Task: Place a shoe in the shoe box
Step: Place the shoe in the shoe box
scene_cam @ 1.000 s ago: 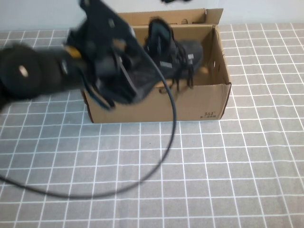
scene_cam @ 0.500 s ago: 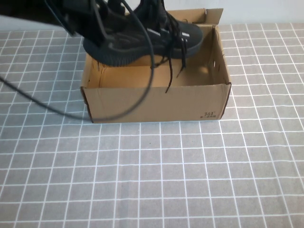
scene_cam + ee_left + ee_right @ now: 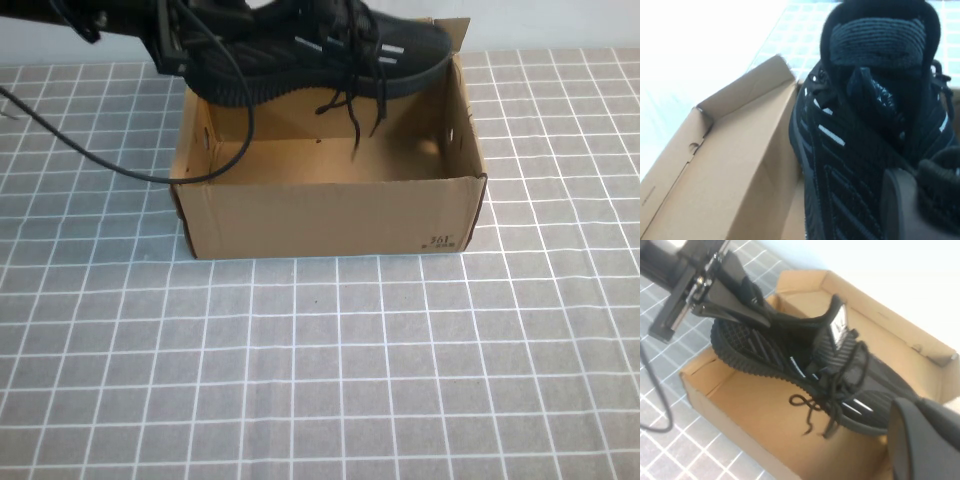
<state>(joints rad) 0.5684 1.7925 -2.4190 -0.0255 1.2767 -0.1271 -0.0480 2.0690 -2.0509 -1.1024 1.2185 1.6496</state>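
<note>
The black shoe (image 3: 320,45) hangs in the air over the back half of the open brown shoe box (image 3: 330,215), laces dangling into it. My left gripper (image 3: 185,45) is shut on the shoe's heel, at the box's back left corner. The right wrist view shows the same grip (image 3: 747,300) on the shoe (image 3: 790,350) above the box's floor (image 3: 755,405). In the left wrist view the shoe (image 3: 855,125) fills the frame next to a box wall (image 3: 740,165). My right gripper (image 3: 925,440) is close to the shoe's toe, outside the high view.
A black cable (image 3: 120,165) droops from the left arm across the box's left wall onto the grey grid-patterned table (image 3: 330,370). A box flap (image 3: 452,32) stands up at the back right corner.
My left arm has swung up and back, out of the box's front. The shoe has moved back from over the box to above its back edge, now lying level.
</note>
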